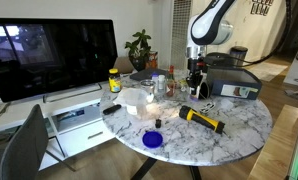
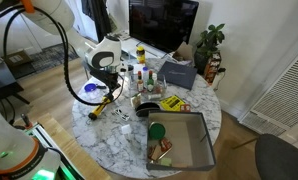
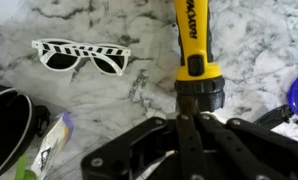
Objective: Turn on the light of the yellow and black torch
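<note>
**Torch-switch step, wrist and exterior views.** The torch [image 3: 193,45] lies flat on the marble tabletop [image 3: 139,30]. In an exterior view it sits right of the tabletop's centre. From the opposite side the torch [image 2: 107,103] is close to the rim, just beside a blue disc [image 2: 91,90]. Striped sunglasses [image 3: 81,57] lie apart from it and do not obstruct the approach.

The fingers [image 3: 180,132] appear pressed together with nothing between them. Their tips are lined up over the torch's black head [image 3: 200,96]. In an exterior view the fingers [image 1: 196,92] hang above the torch, and contact cannot be confirmed.

A dark patch [image 3: 194,68] on the yellow barrel, just past the head, is probably the switch.

*Technique:*
- Joined tips serve as a single blunt probe.
- They should be shifted along the barrel until centred on the patch, then lowered straight and slowly.
- The barrel is round, so a push off its top line would likely roll it aside; the press should bear directly down against the tabletop.
- If the patch is a slider and not a button, a short stroke along the barrel would be needed.
</note>
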You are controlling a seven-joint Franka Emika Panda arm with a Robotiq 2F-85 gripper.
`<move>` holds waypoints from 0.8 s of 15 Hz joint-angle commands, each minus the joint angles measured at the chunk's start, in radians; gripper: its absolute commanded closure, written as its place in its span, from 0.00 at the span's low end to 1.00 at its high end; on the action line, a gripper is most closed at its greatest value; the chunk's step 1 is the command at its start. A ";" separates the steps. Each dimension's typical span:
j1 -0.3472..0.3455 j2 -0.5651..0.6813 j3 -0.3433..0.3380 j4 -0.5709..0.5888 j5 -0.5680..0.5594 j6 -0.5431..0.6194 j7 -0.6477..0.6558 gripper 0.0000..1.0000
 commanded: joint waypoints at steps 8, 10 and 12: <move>0.064 -0.402 -0.004 -0.239 -0.018 0.056 0.335 0.38; 0.066 -0.457 0.004 -0.259 -0.028 0.057 0.389 0.22; 0.064 -0.504 0.014 -0.273 -0.039 0.055 0.431 0.07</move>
